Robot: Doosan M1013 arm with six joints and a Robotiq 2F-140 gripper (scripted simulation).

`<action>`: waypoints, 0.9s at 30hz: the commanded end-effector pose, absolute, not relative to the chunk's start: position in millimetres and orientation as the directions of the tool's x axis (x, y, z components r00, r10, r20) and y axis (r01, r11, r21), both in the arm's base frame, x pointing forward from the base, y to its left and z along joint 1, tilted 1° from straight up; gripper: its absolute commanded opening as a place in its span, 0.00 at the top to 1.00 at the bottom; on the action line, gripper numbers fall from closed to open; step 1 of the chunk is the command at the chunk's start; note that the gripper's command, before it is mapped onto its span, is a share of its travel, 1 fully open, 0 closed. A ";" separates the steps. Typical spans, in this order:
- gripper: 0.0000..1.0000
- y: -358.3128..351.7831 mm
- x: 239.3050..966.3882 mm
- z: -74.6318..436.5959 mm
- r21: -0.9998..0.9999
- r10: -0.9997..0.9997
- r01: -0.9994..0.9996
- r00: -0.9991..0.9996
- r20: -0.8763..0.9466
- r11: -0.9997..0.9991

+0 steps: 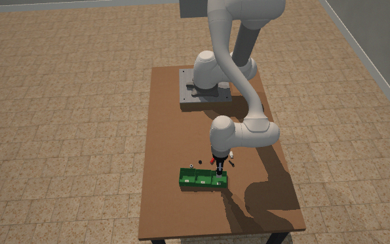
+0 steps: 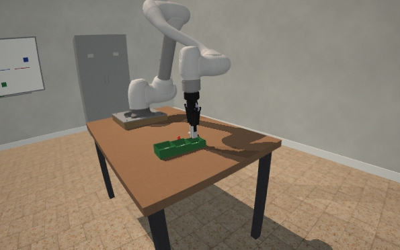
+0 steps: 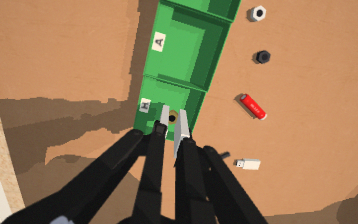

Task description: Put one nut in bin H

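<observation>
My gripper is shut on a small brass-coloured nut and holds it above the bin marked H, the end compartment of a green bin row. The gripper also shows in the top view and the exterior view, pointing straight down over the row's right end. A silver nut and a black nut lie on the table beside the row. The bin marked A is the middle compartment.
A red battery, a white USB stick and a small dark piece lie on the table to the right of the bins. The robot base plate stands at the table's far end.
</observation>
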State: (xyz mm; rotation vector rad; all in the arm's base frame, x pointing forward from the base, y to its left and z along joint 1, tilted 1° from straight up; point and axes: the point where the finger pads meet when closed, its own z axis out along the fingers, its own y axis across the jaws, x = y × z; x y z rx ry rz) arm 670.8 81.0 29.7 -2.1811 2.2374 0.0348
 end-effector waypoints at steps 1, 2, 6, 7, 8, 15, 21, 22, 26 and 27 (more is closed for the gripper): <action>0.93 79.2 670.1 19.0 0.004 -0.999 -1.000 -0.028 -0.025 0.028; 0.93 79.3 670.1 17.0 0.004 -0.999 -1.000 -0.028 -0.025 0.028; 0.93 79.5 670.1 9.0 0.004 -0.999 -1.000 -0.028 -0.025 0.028; 0.93 79.5 670.1 9.0 0.004 -0.999 -1.000 -0.028 -0.025 0.028; 0.93 79.5 670.1 9.0 0.004 -0.999 -1.000 -0.028 -0.025 0.028; 0.93 80.5 669.2 1.7 0.004 -0.999 -1.000 -0.028 -0.025 0.028; 0.93 81.9 668.3 1.7 0.004 -0.999 -1.000 -0.028 -0.025 0.028; 0.93 82.1 668.1 1.7 0.004 -0.999 -1.000 -0.028 -0.025 0.028; 0.93 82.5 668.0 1.7 0.004 -0.999 -1.000 -0.028 -0.025 0.028; 0.93 82.7 667.9 1.7 0.004 -0.999 -1.000 -0.028 -0.025 0.028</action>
